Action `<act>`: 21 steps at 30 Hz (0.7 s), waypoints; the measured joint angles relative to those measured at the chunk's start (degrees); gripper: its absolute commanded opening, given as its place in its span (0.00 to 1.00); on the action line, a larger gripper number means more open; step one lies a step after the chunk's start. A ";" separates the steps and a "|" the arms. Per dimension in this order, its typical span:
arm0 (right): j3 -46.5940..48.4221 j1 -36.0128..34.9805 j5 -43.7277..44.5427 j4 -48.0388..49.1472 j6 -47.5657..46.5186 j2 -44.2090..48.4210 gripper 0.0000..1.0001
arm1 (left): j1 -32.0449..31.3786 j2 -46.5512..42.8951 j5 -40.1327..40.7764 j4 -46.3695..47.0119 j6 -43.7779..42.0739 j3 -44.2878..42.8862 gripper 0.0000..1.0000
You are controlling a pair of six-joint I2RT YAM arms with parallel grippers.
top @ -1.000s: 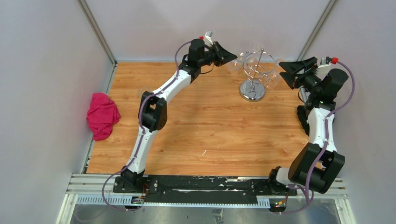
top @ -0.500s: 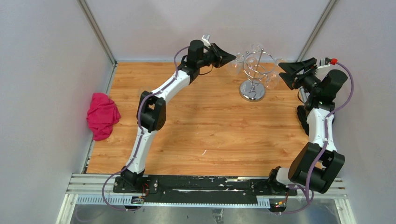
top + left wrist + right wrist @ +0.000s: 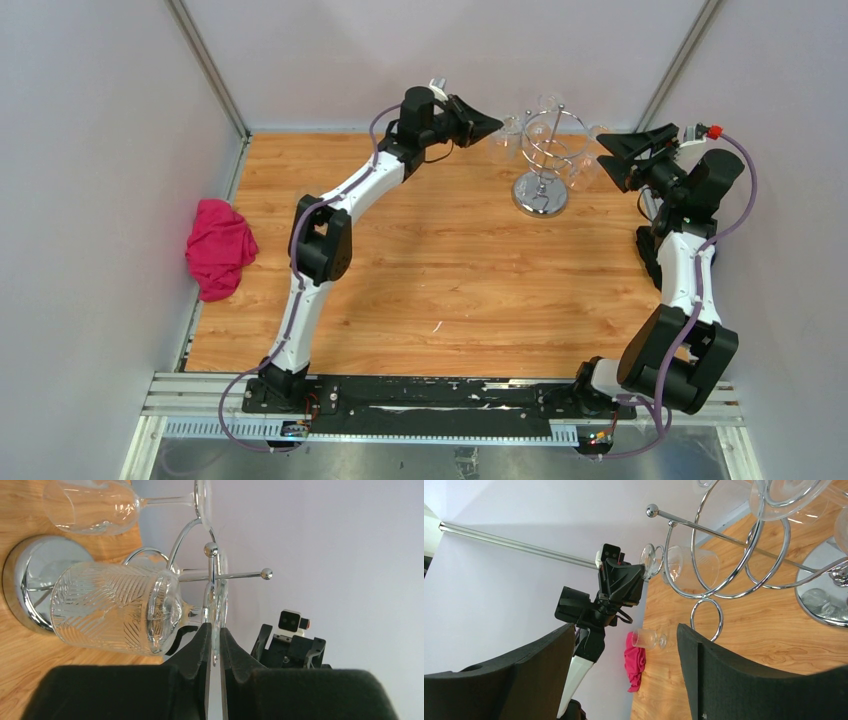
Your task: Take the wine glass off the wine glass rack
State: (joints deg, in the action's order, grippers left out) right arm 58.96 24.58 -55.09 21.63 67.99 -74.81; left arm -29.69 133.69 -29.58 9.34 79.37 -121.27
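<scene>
The chrome wine glass rack [image 3: 545,150] stands on its round mirrored base [image 3: 540,196] at the back right of the table. Several clear glasses hang from its hooks. My left gripper [image 3: 494,124] is at the rack's left side. In the left wrist view it [image 3: 214,632] is shut on the thin foot of a patterned wine glass [image 3: 112,607], beside a chrome hook [image 3: 211,560]. My right gripper [image 3: 612,152] is open and empty to the right of the rack. In the right wrist view it [image 3: 624,630] faces the wire rings [image 3: 724,555].
A red cloth [image 3: 220,248] lies at the table's left edge. In the right wrist view a small wine glass [image 3: 648,639] stands on the table by the cloth [image 3: 636,661]. White walls close the back and both sides.
My left wrist has shifted slightly left and back, still shut on the glass foot. The right arm has barely moved.
</scene>
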 measured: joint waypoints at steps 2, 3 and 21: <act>0.00 0.00 -0.02 0.24 0.04 -0.04 0.79 | 0.07 -0.24 0.07 0.02 0.33 0.24 0.00; 0.00 -0.02 -0.02 0.33 0.04 -0.09 0.79 | 0.11 -0.26 0.07 0.07 0.46 0.24 0.00; 0.00 -0.02 -0.37 1.16 0.42 -0.15 0.80 | 1.44 -5.73 0.04 0.48 0.81 5.29 0.00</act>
State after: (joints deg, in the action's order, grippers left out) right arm 58.96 24.56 -55.46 22.79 68.40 -74.96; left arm -28.25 127.96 -29.54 9.82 80.18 -115.98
